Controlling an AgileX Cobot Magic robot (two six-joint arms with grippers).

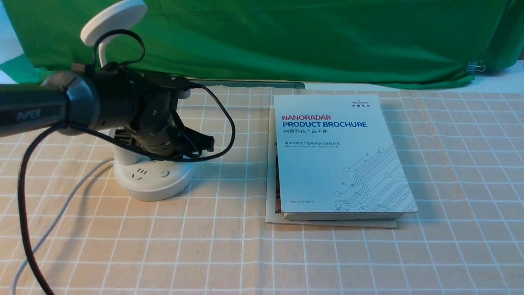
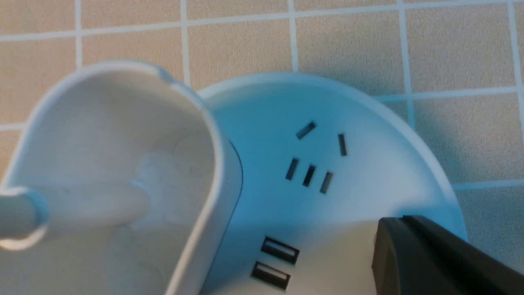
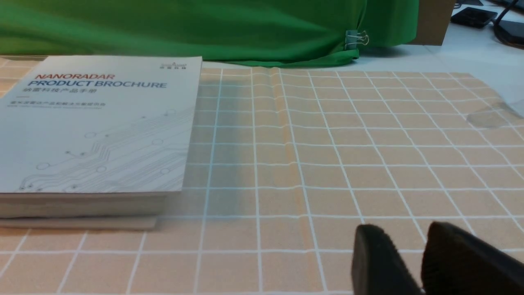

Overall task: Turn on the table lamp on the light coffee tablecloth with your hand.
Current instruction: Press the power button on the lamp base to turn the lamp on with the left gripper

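Note:
The white table lamp stands at the left of the light coffee tablecloth (image 1: 327,254), its disc head (image 1: 113,20) high above my left arm. On its round base (image 1: 153,182) the front view shows a socket and a round button (image 1: 163,173). My hand, the black left gripper (image 1: 206,143), hovers shut just over the base's right side with nothing in it. In the left wrist view the gripper (image 2: 403,223) covers the base rim, beside sockets (image 2: 311,174) and the pen-holder cup (image 2: 123,164). The right gripper (image 3: 403,233) sits low over bare cloth, its jaws slightly apart.
A stack of product brochures (image 1: 339,155) lies right of the lamp. The lamp's white cord (image 1: 61,205) and my arm's black cable (image 1: 24,205) trail off to the front left. A green backdrop cloth (image 1: 307,41) closes the back, with a binder clip (image 1: 475,66) on it.

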